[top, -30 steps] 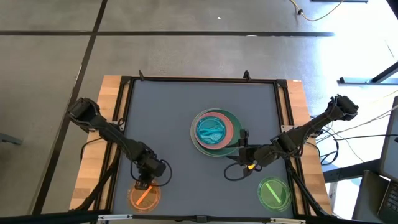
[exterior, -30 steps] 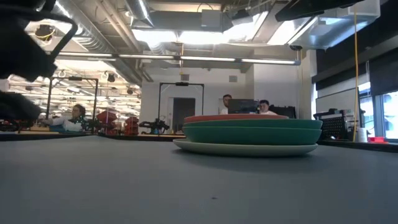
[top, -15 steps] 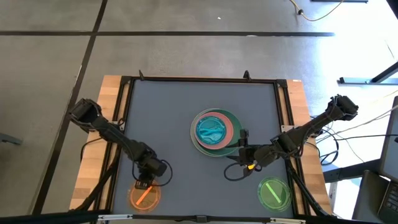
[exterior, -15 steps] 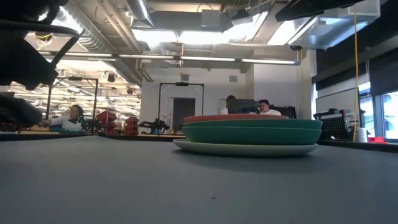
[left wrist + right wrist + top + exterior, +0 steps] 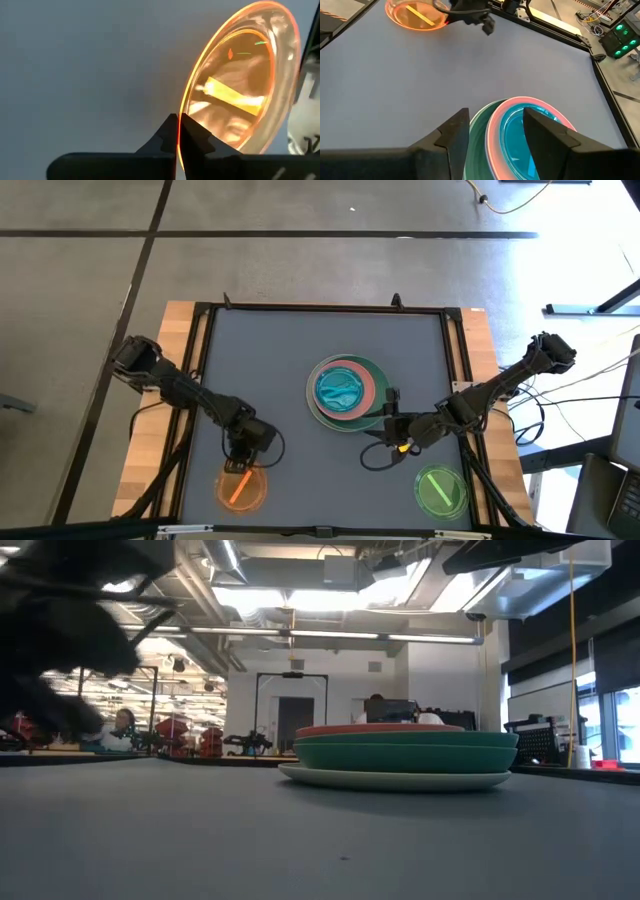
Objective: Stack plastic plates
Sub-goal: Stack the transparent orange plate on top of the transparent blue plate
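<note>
A stack of plates (image 5: 345,390) stands at the table's centre: cream-white at the bottom, then green, then pink, with translucent teal on top. It also shows in the low view (image 5: 400,755). A small orange plate (image 5: 245,490) lies near the front left, and a lime green plate (image 5: 440,490) near the front right. My left gripper (image 5: 240,465) is shut on the orange plate. My right gripper (image 5: 390,412) is open at the stack's near right edge, its fingers (image 5: 455,132) well above the stack, touching nothing that I can see. My left gripper pinches the orange plate's far rim (image 5: 181,117) between its two fingers, one on the inner side of the rim and one on the outer. The fingers come from above, slanting from the far left. I cannot tell whether the plate is clear of the table.
A black raised frame (image 5: 200,380) runs round the grey table mat, with wooden strips outside it. A cable (image 5: 375,458) loops from my right gripper, above the mat. The mat's far strip and its centre front are bare. People sit in the room beyond the table.
My left gripper has moved a little toward the table's right and far edges, shutting on the orange plate, and the plate has shifted with it. In the low view the left arm has come further into the picture. My right arm has kept still.
</note>
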Controlling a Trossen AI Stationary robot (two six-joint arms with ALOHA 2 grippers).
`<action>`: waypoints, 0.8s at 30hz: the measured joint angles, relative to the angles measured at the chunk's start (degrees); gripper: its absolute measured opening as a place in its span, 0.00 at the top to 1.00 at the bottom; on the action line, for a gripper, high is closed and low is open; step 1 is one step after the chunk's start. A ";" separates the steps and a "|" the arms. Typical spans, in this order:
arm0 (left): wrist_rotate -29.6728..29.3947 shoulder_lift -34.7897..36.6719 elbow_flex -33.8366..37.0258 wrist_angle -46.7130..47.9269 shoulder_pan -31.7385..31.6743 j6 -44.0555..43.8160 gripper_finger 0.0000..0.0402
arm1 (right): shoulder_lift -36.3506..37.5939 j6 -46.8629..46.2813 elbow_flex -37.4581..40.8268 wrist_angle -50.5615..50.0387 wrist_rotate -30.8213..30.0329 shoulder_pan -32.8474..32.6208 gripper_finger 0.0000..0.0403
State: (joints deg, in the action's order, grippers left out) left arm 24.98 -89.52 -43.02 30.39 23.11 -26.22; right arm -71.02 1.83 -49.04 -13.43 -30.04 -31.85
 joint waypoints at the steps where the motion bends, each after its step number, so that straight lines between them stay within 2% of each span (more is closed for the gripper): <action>1: -0.31 0.66 -0.58 1.01 -0.91 0.53 0.99 | 0.00 0.00 0.00 0.00 0.00 0.00 0.55; 7: -7.18 4.90 -5.69 6.39 -6.25 5.40 1.00 | 0.00 0.15 0.00 -0.02 0.00 0.04 0.55; 14: -17.02 7.20 -13.46 7.09 -12.96 14.87 1.00 | 0.00 0.15 0.00 -0.05 -0.01 0.04 0.55; 20: -26.65 7.20 -19.08 3.29 -18.14 18.04 0.99 | 0.00 0.15 0.00 -0.11 0.00 0.04 0.55; 24: -29.89 7.22 -19.85 -2.94 -22.33 19.30 0.99 | 0.00 0.15 0.00 -0.13 0.00 0.04 0.55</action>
State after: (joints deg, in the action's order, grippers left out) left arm -4.91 -82.30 -62.87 27.44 0.78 -6.92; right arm -71.02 1.98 -49.04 -13.56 -30.04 -31.81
